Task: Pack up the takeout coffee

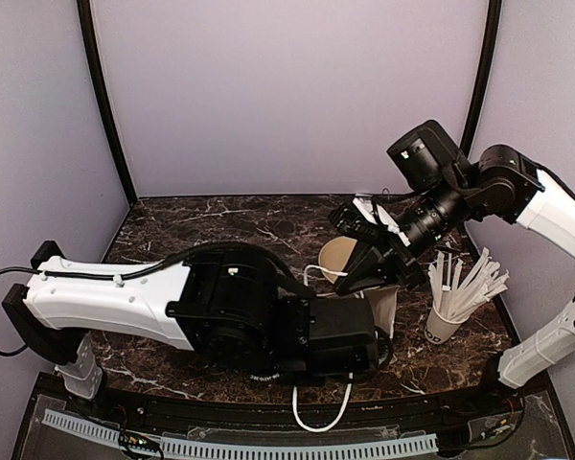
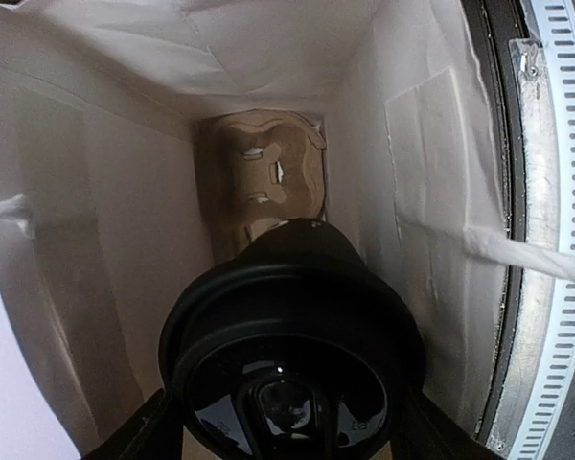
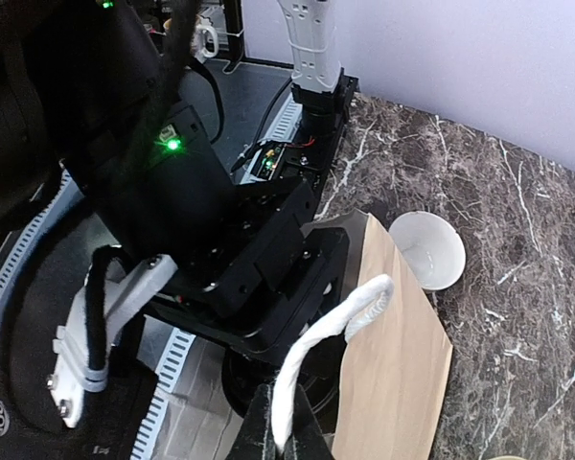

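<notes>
1. Coffee cup (image 2: 302, 254), with its black lid (image 2: 287, 383) on, is gripped in the left claw (image 2: 292, 441), just inside the mouth of the paper bag (image 2: 96, 220).
2. Right claw (image 3: 280, 426) is closed on the bag's rope handle (image 3: 331, 331). Hold it taut so the mouth stays wide.
3. Push the cup straight in toward the cardboard carrier (image 2: 268, 172) at the bag's far end.
4. Avoid brushing the side walls, and release only once the cup is seated.

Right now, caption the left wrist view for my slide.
Lidded takeout coffee in the left gripper, inside the paper bag, cardboard carrier beyond it at the bag's far end.
</notes>
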`<action>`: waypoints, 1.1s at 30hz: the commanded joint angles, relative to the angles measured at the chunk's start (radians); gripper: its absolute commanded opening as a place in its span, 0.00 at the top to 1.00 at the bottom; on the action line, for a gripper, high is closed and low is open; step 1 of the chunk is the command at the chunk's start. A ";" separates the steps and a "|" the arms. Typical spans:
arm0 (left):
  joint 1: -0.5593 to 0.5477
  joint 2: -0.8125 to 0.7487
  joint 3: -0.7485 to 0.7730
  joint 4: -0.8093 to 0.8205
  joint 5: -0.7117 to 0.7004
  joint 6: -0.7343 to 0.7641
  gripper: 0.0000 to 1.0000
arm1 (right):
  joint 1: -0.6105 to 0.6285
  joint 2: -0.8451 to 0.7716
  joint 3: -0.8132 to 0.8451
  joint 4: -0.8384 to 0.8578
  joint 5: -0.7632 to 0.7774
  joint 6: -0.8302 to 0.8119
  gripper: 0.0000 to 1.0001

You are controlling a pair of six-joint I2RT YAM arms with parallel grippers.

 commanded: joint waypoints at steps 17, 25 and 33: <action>-0.113 -0.057 -0.269 0.031 -0.248 -0.086 0.59 | 0.032 -0.072 -0.094 0.064 -0.096 0.049 1.00; -0.112 -0.124 -0.393 0.083 -0.357 -0.072 0.60 | 0.050 -0.036 -0.062 0.072 -0.094 0.066 1.00; -0.084 -0.169 -0.459 0.271 -0.319 0.063 0.60 | 0.054 -0.009 -0.006 0.087 -0.087 0.098 1.00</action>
